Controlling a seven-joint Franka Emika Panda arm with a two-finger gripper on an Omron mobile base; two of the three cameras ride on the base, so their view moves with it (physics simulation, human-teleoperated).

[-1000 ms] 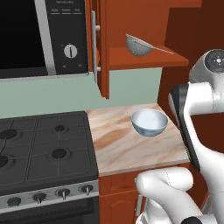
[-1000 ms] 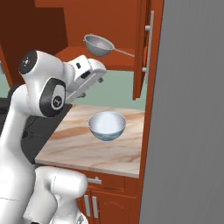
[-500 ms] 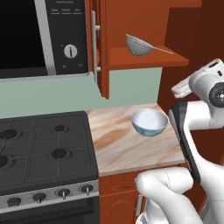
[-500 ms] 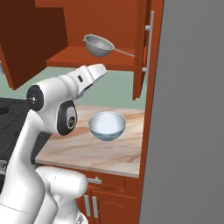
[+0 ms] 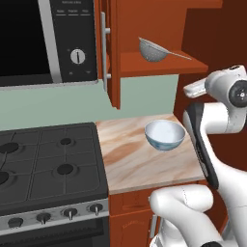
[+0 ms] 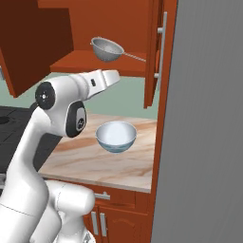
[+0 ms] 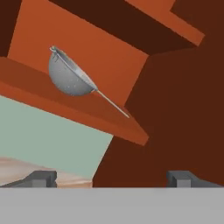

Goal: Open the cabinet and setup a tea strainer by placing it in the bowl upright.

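The cabinet (image 5: 144, 19) stands open, its left door (image 5: 108, 53) and right door (image 6: 159, 52) swung out. On its lower shelf (image 6: 95, 64) rests the grey mesh tea strainer (image 5: 153, 50) (image 6: 107, 49) (image 7: 70, 78), tilted, with its thin handle pointing right. Below it on the marble counter (image 5: 140, 164) stands the bowl (image 5: 164, 135) (image 6: 116, 136), upright and empty. My gripper (image 7: 112, 179) is open with nothing between its fingertips (image 7: 41, 178). It hangs just below the shelf's front edge, above the bowl, looking up at the strainer from a little way off.
A black-and-silver microwave (image 5: 48, 38) hangs left of the cabinet, over a gas stove (image 5: 48, 164). A tall grey panel (image 6: 204, 118) walls off the counter's right side. The open doors flank the arm's path to the shelf.
The forearm has unfolded and the hand has stretched forward toward the shelf's front edge. Strainer, bowl and doors have stayed put, and the gripper has stayed open.
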